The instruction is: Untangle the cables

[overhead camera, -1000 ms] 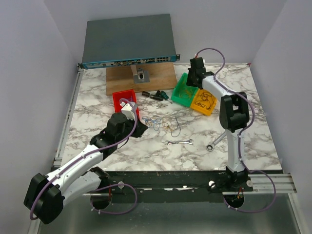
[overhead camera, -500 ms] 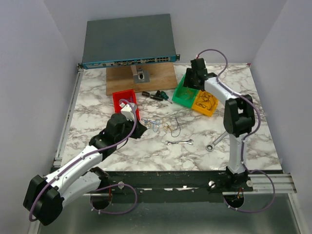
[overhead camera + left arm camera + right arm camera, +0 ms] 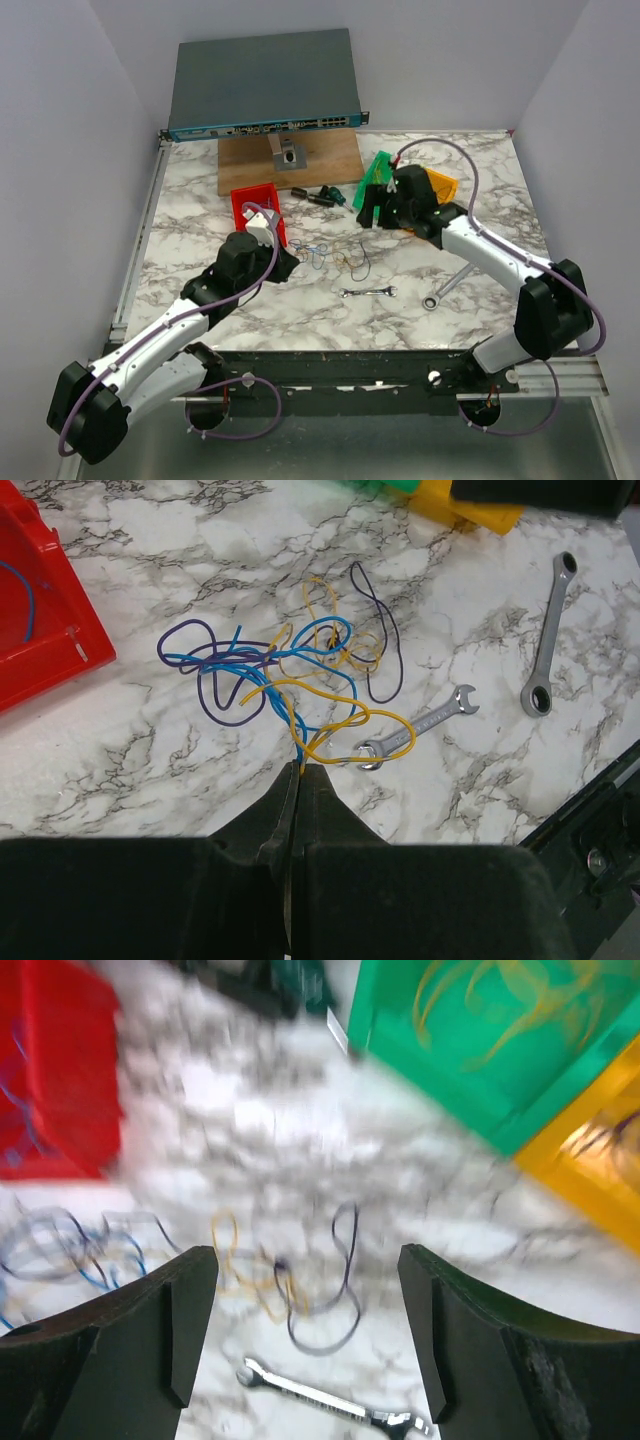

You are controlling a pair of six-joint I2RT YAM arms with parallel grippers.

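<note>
The cables (image 3: 335,255) are a loose tangle of thin blue, yellow-orange and dark purple wires on the marble table, just right of my left gripper (image 3: 293,262). In the left wrist view the cables (image 3: 290,670) spread out ahead of my left gripper (image 3: 300,768), which is shut on a yellow and a blue strand at its tips. My right gripper (image 3: 375,215) hovers above and to the right of the tangle. In the blurred right wrist view it (image 3: 305,1258) is open wide, the cables (image 3: 280,1270) lying below between its fingers, not touched.
A small wrench (image 3: 367,292) and a ratchet wrench (image 3: 443,288) lie in front of the tangle. A red bin (image 3: 255,205) stands behind my left gripper. A green bin (image 3: 378,178) and a yellow bin (image 3: 440,185) stand behind the right arm. A network switch (image 3: 262,85) is at the back.
My right arm has risen and drawn back from over the green and yellow bins to above the tangle, and its jaws have opened. My left gripper has stayed put, shut on the strands.
</note>
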